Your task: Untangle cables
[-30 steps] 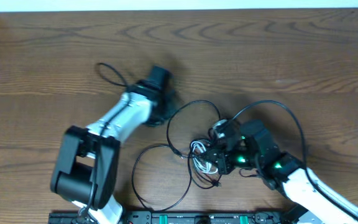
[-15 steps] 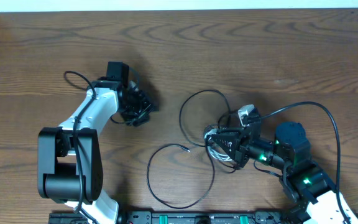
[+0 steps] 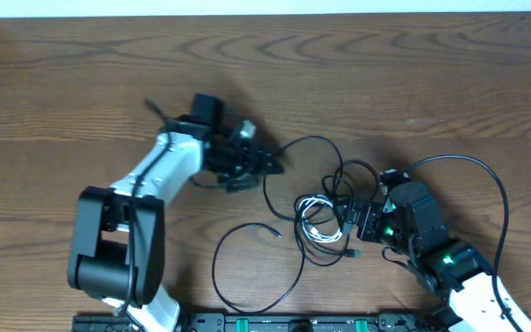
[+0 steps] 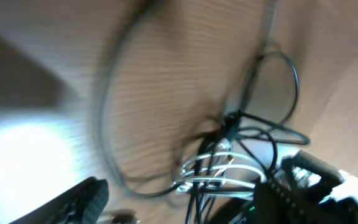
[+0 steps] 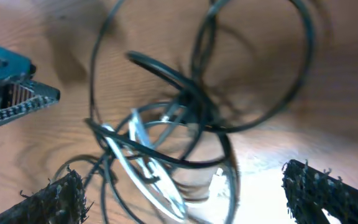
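Three cables lie tangled on the tabletop, just beside the right claw, whose fingers are spread wide and grip nothing. The left claw, likewise apart, hovers near.

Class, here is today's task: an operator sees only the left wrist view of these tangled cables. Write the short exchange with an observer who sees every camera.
Operator: Is the right gripper holding the tangle?
Observer: No. The right wrist view shows it open, fingers wide either side of the white cable.
Operator: Any loose end?
Observer: Overhead, a black cable loops out on the robot's side of the tangle, its end lying free.
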